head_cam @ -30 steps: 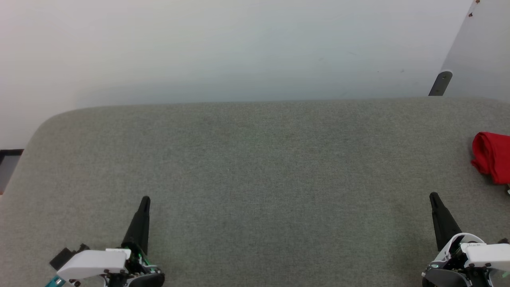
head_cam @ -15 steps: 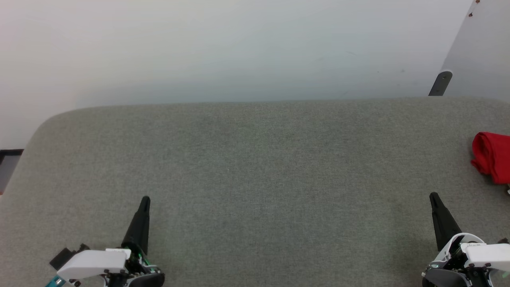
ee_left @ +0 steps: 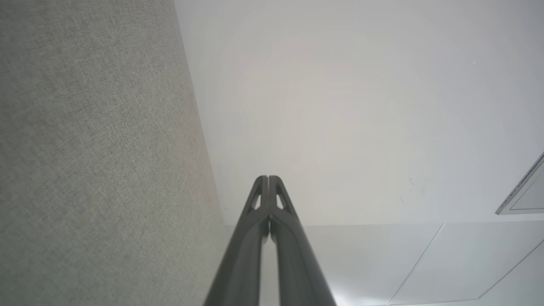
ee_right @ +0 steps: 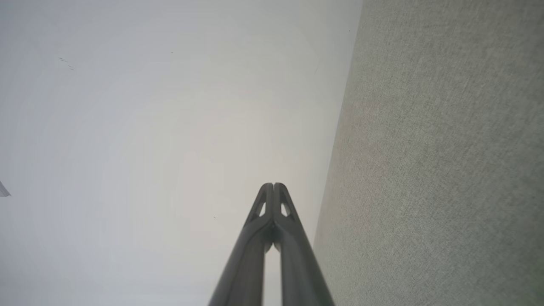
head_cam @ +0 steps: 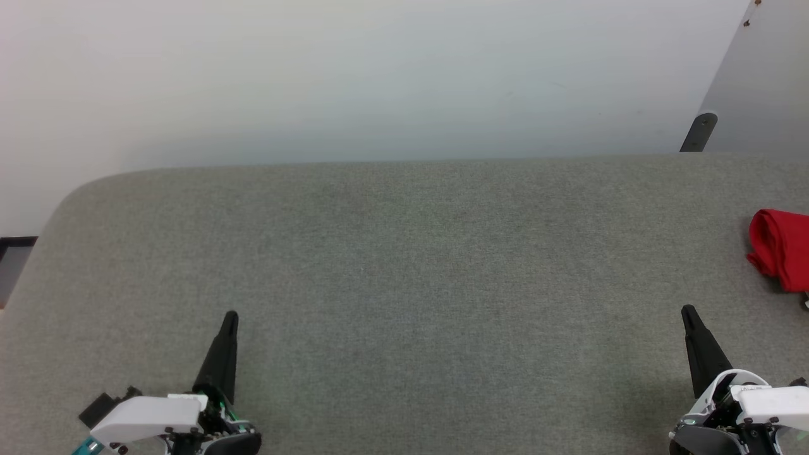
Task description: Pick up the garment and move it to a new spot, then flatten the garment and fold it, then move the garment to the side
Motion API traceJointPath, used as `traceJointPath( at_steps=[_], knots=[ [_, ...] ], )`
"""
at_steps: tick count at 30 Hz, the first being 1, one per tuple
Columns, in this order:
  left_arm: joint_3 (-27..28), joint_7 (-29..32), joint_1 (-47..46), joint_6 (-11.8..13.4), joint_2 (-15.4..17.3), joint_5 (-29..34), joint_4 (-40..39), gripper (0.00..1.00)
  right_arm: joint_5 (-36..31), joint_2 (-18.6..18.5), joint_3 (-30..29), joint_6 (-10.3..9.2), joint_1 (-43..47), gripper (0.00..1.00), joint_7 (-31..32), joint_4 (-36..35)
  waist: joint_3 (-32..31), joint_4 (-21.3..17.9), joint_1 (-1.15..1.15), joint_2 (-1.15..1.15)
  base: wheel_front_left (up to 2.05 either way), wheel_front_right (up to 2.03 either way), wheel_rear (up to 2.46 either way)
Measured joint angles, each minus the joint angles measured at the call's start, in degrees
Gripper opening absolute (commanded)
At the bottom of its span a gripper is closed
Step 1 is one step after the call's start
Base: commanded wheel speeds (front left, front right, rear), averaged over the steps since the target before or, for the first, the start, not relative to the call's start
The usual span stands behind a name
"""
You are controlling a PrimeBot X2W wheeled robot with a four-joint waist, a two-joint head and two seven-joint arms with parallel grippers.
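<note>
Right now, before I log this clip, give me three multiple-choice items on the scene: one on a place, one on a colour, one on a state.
1. Where on the grey surface does the garment lie?
A. at the right edge of the head view
B. in the middle
C. at the near left corner

2. What colour is the visible part of the garment?
A. blue
B. red
C. green

3. How do the left gripper and the right gripper stand?
A. both shut, holding nothing
B. both wide open
C. one shut on the garment

Answers:
1 A: the bunched cloth sits at the head view's right edge and is cut off by it.
2 B: the folds in view are plain red.
3 A: in each wrist view the fingertips meet with nothing between them.
</note>
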Motion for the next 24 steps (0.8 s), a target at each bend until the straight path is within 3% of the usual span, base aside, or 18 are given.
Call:
traceJointPath(
  at_steps=[24],
  knots=[
    [0.02, 0.05, 0.00, 0.00, -0.01, 0.00, 0.00, 0.00, 0.00, 0.00, 0.00, 0.00, 0.00, 0.00, -0.01, 0.00, 0.00, 0.00, 0.00, 0.00, 0.00, 0.00, 0.00]
  ],
)
